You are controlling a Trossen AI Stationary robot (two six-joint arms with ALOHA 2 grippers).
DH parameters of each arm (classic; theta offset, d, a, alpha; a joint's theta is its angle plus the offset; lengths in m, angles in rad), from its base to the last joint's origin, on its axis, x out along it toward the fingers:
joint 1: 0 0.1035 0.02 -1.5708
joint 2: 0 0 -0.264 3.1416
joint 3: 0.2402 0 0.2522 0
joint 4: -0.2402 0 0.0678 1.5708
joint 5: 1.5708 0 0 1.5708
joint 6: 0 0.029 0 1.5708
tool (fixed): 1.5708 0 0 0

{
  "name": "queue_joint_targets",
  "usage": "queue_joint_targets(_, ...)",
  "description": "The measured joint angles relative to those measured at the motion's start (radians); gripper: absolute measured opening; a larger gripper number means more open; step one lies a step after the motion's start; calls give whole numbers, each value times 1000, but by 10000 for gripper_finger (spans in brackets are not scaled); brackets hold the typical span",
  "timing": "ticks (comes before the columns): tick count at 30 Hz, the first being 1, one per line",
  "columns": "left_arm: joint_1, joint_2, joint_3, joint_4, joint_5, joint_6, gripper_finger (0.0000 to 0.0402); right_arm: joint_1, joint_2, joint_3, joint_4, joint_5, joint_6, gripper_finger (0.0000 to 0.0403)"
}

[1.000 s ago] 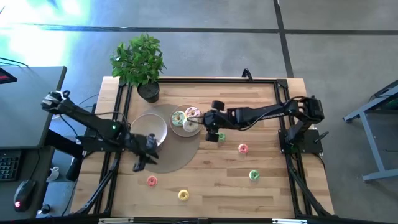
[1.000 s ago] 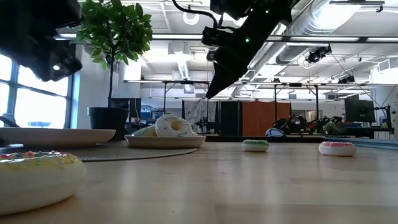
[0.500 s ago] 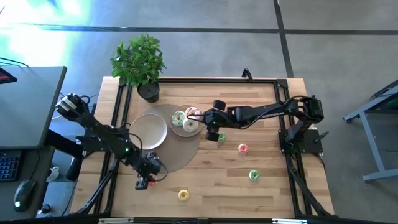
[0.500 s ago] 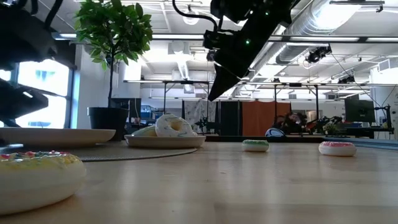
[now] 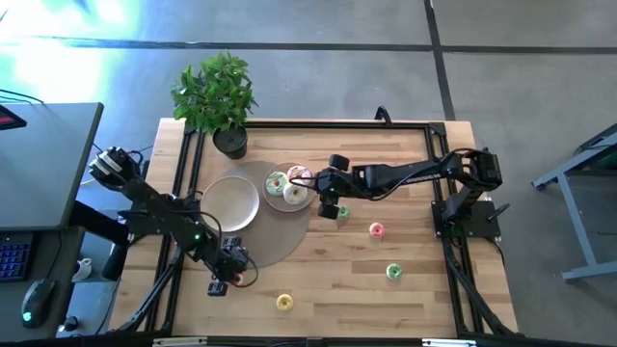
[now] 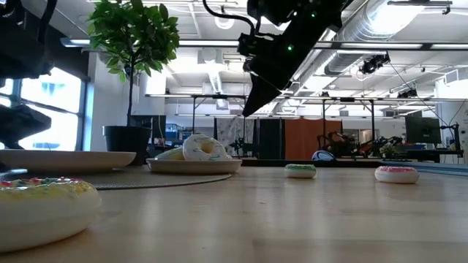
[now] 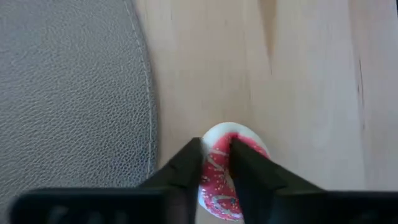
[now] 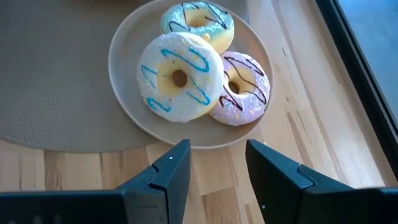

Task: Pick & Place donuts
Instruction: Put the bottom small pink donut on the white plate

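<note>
A pink mini donut (image 7: 219,186) lies flat on the bare wood just off the grey mat's edge (image 7: 74,93). My left gripper (image 7: 216,147) is down on it near the table's near left (image 5: 225,277). Three larger iced donuts (image 8: 186,74) are piled on a beige plate (image 5: 288,186). My right gripper (image 8: 216,149) hovers open just above and beside that plate's right rim (image 5: 316,186). Loose on the wood are a green mini (image 5: 343,211), a pink one (image 5: 376,229), another green (image 5: 393,272) and a yellow (image 5: 283,302). My left gripper comes from above, pointing down, and pinches one side of the pink mini donut's ring (image 7: 216,171). One finger (image 7: 189,165) is at the outer edge and the other (image 7: 245,165) over the middle. The donut lies flat on the table.
An empty beige plate (image 5: 231,202) sits on the round grey mat (image 5: 275,241) left of the filled plate. A potted plant (image 5: 217,96) stands at the far left corner. A black frame (image 5: 439,193) runs along the table's sides.
My left gripper has swung from over the mat beside the empty plate toward the near edge and come down over the pink mini donut, and it is still moving.
</note>
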Motion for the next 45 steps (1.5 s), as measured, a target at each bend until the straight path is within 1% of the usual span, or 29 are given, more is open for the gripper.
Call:
queue_joint_targets(3,1,-24,25,-30,-48,3,19,0,0,0,-1,0,0,152)
queue_joint_targets(4,2,-37,39,-39,-62,8,11,0,0,0,-1,0,0,152)
queue_joint_targets(7,1,-93,90,-137,-137,-7,18,0,0,0,0,0,0,152)
queue_joint_targets(10,1,-150,145,-342,-240,-22,20,0,0,0,0,0,0,152)
queue_joint_targets(14,2,-236,163,-512,-392,53,7,0,0,0,0,0,0,152)
queue_joint_targets(16,29,-275,163,-582,-463,90,4,0,0,0,0,0,0,152)
queue_joint_targets(18,90,-308,163,-665,-486,100,4,0,0,0,2,0,0,152)
queue_joint_targets(21,227,-336,163,-739,-487,102,10,0,0,0,11,0,0,152)
queue_joint_targets(24,380,-344,163,-737,-466,112,17,0,0,0,23,0,-25,152)
queue_joint_targets(30,685,-339,163,-637,-283,251,19,0,0,0,44,-6,-48,152)
queue_joint_targets(33,810,-311,163,-597,-194,330,19,0,0,0,46,-11,-71,152)
queue_joint_targets(38,953,-269,153,-595,-149,442,20,0,0,0,50,-33,-79,152)
queue_joint_targets(43,1026,-199,124,-558,-138,493,20,0,0,0,52,-33,-79,152)
queue_joint_targets(45,1040,-163,121,-520,-129,509,20,0,0,0,52,-30,-80,152)
